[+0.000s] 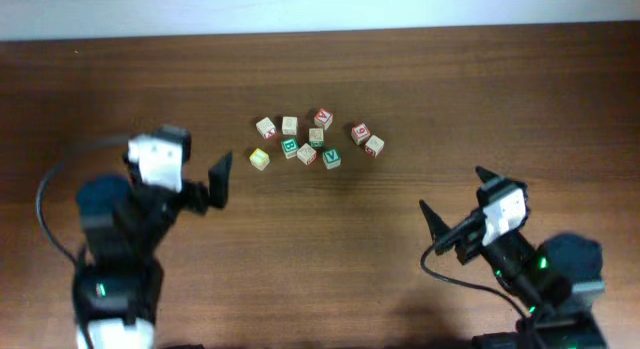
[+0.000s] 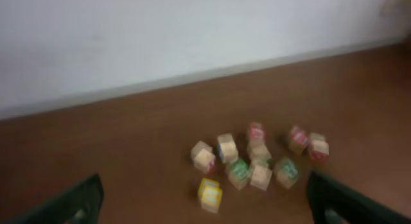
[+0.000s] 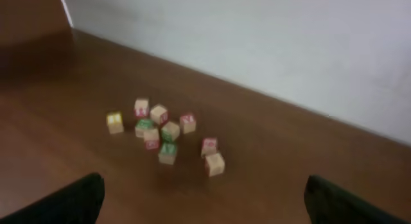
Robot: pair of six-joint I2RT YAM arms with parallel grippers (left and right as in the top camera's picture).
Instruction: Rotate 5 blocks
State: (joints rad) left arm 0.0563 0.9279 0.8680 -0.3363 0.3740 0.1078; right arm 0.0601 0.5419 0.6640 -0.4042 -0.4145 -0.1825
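Yellow cube (image 1: 259, 159) beside clustered wooden blocks (image 1: 316, 137)

The overhead camera looks straight down on the tabletop (image 1: 400, 69). The 2 wrist cameras look low and slanted toward the far wall (image 2: 160, 38). All 3 views share the blocks (image 1: 316, 136).

A yellow-faced cube (image 1: 259, 159) sits on the brown table (image 1: 500, 89).
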